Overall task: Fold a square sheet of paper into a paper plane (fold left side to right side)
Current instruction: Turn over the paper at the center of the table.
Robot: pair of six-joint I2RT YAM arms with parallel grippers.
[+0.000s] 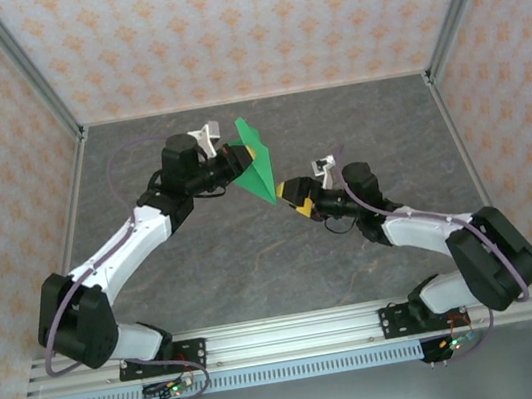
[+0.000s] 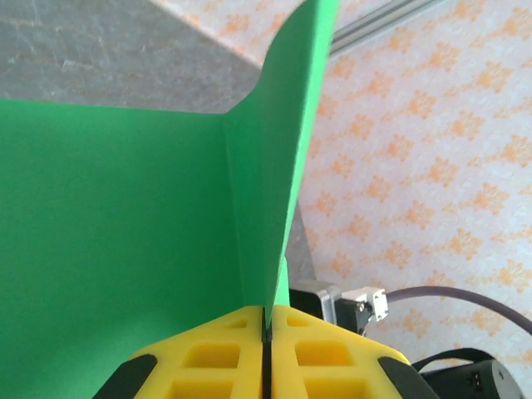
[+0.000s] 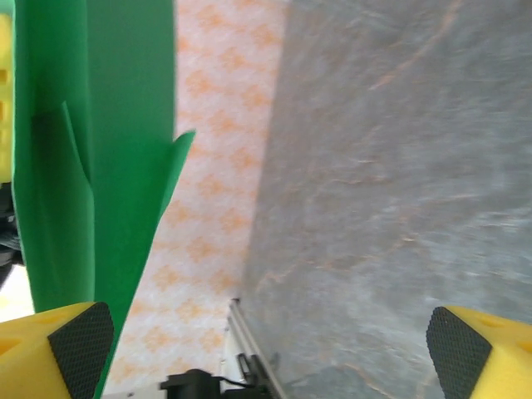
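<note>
Looking down from above, the left pincer (image 1: 237, 156) is closed on the green paper plane (image 1: 256, 161) and holds it up off the grey table (image 1: 254, 252). The plane stands out past that pincer's fingertips. One pointed end reaches up and away from it, the other slants down towards the right pincer (image 1: 289, 196). The right pincer sits just beside that lower tip, its yellow fingers facing the paper; from up here I cannot tell whether it touches the sheet.

From the left wrist, the left pincer (image 2: 266, 326) has its two yellow fingers (image 2: 208, 357) pressed together, with only a thin dark seam between them, and the paper plane (image 2: 108, 249) is nipped in that seam. A narrow upright flap rises straight out of the jaws, curving a little near its top. A broad flat panel spreads out to one side of the fingers. Beyond the flap are the patterned wall (image 2: 416, 166) and a strip of the table (image 2: 100, 50).

From the right wrist, the right pincer (image 3: 268, 345) stands wide, with one black pad (image 3: 79, 345) at each lower corner and a large gap of bare table (image 3: 399, 166) between them. The paper plane (image 3: 91, 125) hangs ahead of the pad on the side where the wall shows, its folded layers overlapping and one small point jutting towards the gap. Nothing is gripped between these fingers, and whether the green edge brushes the near pad is hard to say.
</note>
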